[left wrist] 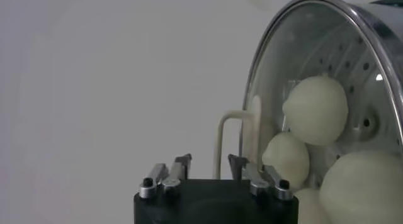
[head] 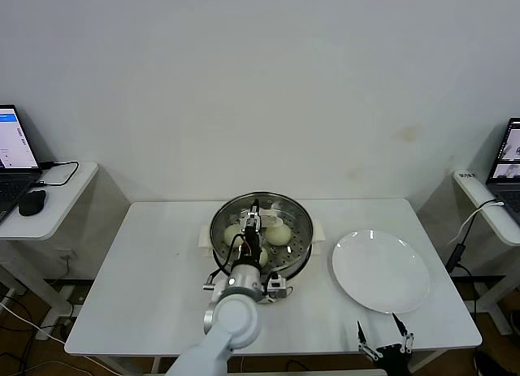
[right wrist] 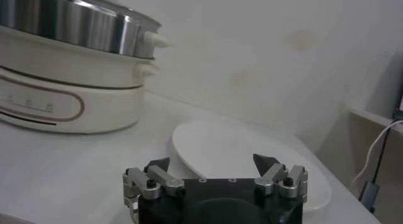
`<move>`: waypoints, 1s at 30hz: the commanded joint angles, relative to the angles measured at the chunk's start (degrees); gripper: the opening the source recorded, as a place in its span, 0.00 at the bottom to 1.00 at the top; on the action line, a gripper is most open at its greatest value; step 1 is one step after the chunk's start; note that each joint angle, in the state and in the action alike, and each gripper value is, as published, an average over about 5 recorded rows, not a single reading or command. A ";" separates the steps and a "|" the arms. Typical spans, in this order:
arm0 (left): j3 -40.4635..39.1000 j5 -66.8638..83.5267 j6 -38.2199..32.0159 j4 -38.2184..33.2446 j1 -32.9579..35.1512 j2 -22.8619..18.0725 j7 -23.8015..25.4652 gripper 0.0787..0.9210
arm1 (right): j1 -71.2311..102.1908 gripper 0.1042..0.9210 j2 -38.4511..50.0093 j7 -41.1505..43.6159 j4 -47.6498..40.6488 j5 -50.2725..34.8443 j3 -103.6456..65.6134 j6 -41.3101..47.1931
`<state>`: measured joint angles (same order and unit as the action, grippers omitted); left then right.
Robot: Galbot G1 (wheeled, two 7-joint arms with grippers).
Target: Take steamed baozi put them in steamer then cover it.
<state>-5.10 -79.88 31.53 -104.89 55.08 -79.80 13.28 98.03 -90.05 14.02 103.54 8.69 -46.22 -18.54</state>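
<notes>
The steamer [head: 262,234] stands mid-table, a shiny steel pot on a cream-white base, also in the right wrist view [right wrist: 69,30]. The clear glass cover [left wrist: 296,55] sits on it. Through the glass I see steamed baozi [left wrist: 315,110], [left wrist: 286,157], [left wrist: 365,187] on the perforated tray; three show in the head view [head: 279,235], [head: 234,232]. My left gripper [head: 254,222] hovers over the cover, open [left wrist: 210,161], with the cream-white bar handle [left wrist: 230,140] just beyond its fingertips. My right gripper [head: 383,337] is open [right wrist: 212,161] and empty near the table's front edge.
A flat white plate [head: 380,270] lies right of the steamer, just ahead of my right gripper [right wrist: 239,156]. Side tables with laptops stand at the far left [head: 12,153] and far right [head: 508,161]; a mouse [head: 32,201] is on the left one.
</notes>
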 commanded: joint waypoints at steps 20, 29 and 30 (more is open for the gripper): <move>25.72 89.54 -25.07 -30.05 37.57 8.17 -35.09 0.88 | 2.47 0.88 2.68 0.33 1.89 -4.20 2.01 0.90; 32.00 100.03 -36.88 -26.50 50.89 7.88 -30.67 0.88 | 6.10 0.88 8.04 0.11 5.74 -11.88 3.22 2.56; 31.73 99.91 -38.82 -25.30 52.16 8.01 -30.00 0.88 | 6.69 0.88 8.63 0.00 6.27 -12.50 3.40 2.57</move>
<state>16.33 -16.12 10.57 -129.19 88.14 -72.80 -13.20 101.30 -86.19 14.26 106.41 3.42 -43.93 -17.06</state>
